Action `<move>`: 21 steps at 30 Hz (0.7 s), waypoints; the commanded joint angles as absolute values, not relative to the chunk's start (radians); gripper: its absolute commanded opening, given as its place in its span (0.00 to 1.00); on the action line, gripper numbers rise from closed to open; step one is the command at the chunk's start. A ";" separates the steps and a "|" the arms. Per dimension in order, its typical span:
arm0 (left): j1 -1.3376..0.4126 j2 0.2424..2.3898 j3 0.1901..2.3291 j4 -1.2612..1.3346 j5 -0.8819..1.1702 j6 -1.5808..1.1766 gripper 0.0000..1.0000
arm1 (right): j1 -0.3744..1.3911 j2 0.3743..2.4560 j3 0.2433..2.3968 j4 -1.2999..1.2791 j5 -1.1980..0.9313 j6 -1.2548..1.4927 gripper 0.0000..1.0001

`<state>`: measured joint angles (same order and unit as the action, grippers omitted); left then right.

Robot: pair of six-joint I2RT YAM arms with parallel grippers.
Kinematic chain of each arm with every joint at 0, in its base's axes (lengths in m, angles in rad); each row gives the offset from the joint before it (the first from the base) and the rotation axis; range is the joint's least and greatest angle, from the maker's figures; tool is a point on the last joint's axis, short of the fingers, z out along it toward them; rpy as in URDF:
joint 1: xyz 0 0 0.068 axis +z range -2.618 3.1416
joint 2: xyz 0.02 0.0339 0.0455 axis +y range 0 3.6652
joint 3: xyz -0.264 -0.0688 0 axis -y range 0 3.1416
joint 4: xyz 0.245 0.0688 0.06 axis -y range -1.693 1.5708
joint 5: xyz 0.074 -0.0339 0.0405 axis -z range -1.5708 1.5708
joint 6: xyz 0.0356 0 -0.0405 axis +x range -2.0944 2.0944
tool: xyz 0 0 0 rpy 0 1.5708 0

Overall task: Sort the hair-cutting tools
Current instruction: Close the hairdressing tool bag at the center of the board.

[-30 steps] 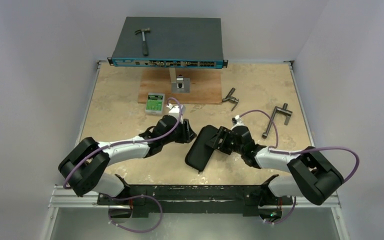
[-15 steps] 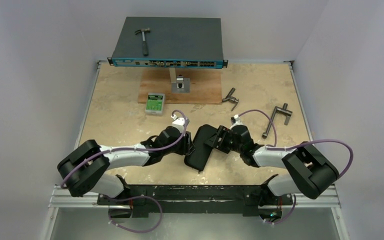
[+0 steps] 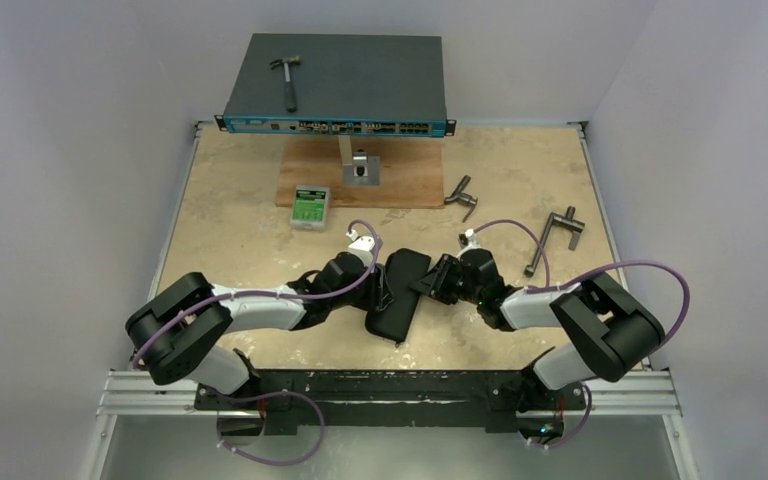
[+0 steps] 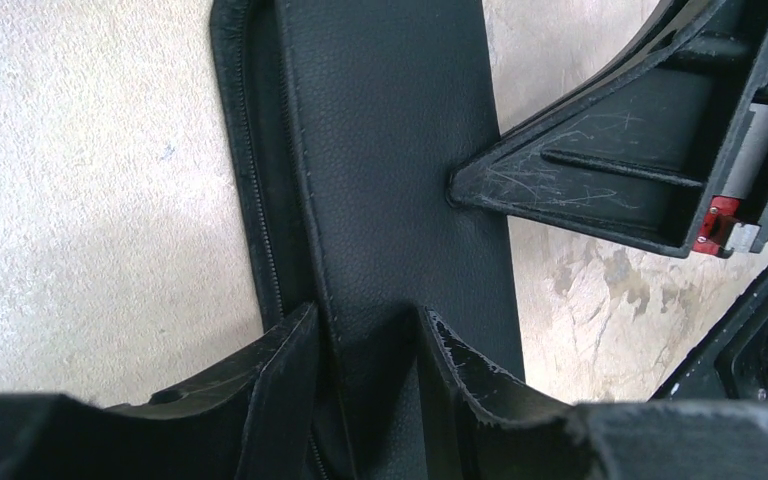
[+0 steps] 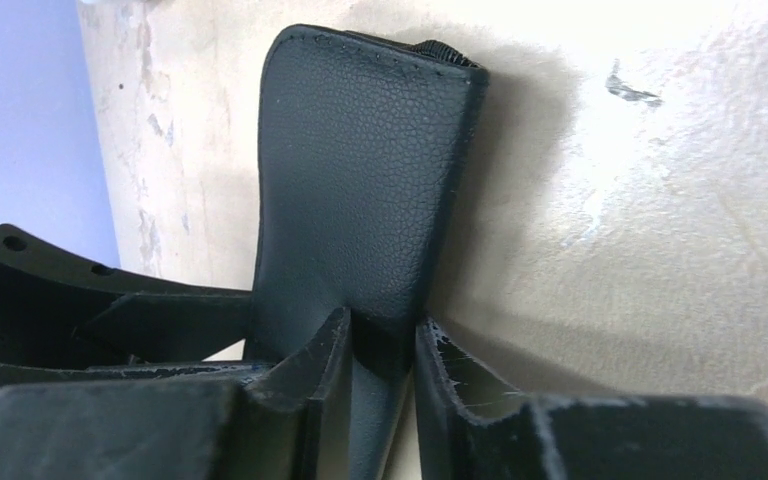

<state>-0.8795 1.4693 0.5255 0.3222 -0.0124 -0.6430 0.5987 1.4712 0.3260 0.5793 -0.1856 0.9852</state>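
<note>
- Black zip case (image 3: 393, 305) lies near the front middle of the table (image 3: 230, 235), between the 2 arms, tilted.
- Left gripper (image 4: 365, 322): jaws narrowed, pinching the case's long zipper-side edge.
- Right gripper (image 5: 382, 335): jaws close together, clamped on the case's edge at 1 end; the case lies flat on the table.
- The 2 grippers face each other across the case, nearly touching.
- Scissors, comb and clips not visible in any view.
- Hammer (image 3: 286, 80) lies on the blue-fronted flat box (image 3: 370, 80) at the back.
- Green box (image 3: 311, 206) sits left of middle.
- 2 grey T-handle tools (image 3: 463, 196) (image 3: 552, 240) lie on the right, well apart from the case.
</note>
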 commanded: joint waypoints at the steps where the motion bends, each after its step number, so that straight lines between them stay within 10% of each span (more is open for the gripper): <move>1: -0.881 1.469 0.539 0.334 -0.017 -0.645 0.39 | 0.606 1.489 0.328 0.541 -0.239 0.968 0.11; 21: -0.927 1.059 0.396 0.140 -0.275 -0.624 0.39 | 0.607 1.496 0.257 0.656 -0.134 1.165 0.00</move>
<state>-0.8913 1.1591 0.4458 0.1898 -0.1913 -0.6426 0.5983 1.4712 0.2882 0.6613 -0.2031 1.0950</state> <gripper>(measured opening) 0.390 0.057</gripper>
